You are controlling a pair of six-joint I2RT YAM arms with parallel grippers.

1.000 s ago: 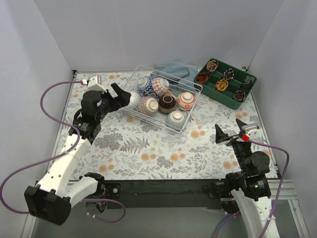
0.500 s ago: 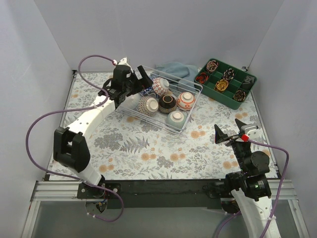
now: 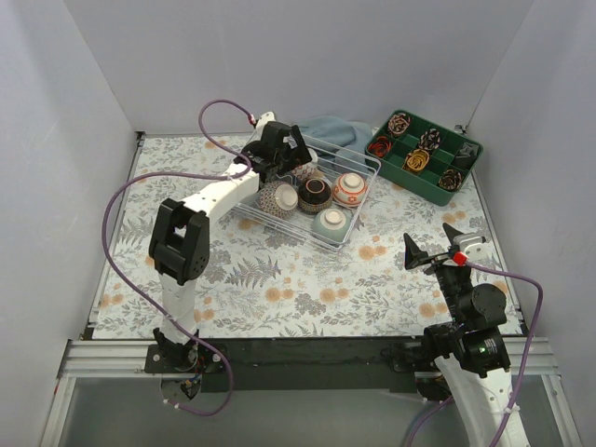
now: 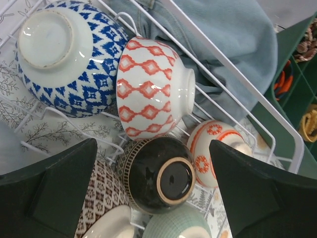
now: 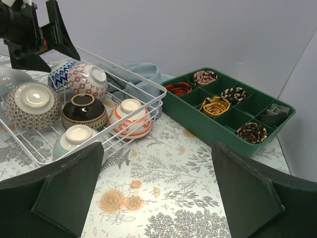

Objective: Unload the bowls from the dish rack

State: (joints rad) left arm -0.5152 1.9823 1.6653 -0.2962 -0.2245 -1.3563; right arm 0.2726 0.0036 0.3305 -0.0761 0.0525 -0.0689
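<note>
From above, the dish rack (image 3: 365, 207) sits on the flowered surface (image 3: 279, 279) near the middle of its far edge, with a blue cloth (image 3: 328, 128) just behind it and a green tray (image 3: 424, 191) in the far right corner; the left gripper (image 3: 296, 156) hangs over the far left part of the rack, spread wide and holding nothing; a brown bowl (image 3: 277, 197), black bowl (image 3: 315, 193), orange-ringed bowl (image 3: 350, 189) and pale green bowl (image 3: 331, 222) lie in the rack, bottoms up; the right gripper (image 3: 430, 244) hovers near the right edge of the surface, well apart from the rack, also wide and empty

The left wrist view looks down between its two dark fingers (image 4: 59, 188); a blue bowl (image 4: 59, 54) and a red diamond bowl (image 4: 153, 89) touch each other at the far side of the rack, and the black bowl lies just below them, between the fingers

The right wrist view has the rack at the left, the tray at the right with rolled things in its compartments, and a plain pale bowl (image 5: 7, 79) at the rack's left end
</note>
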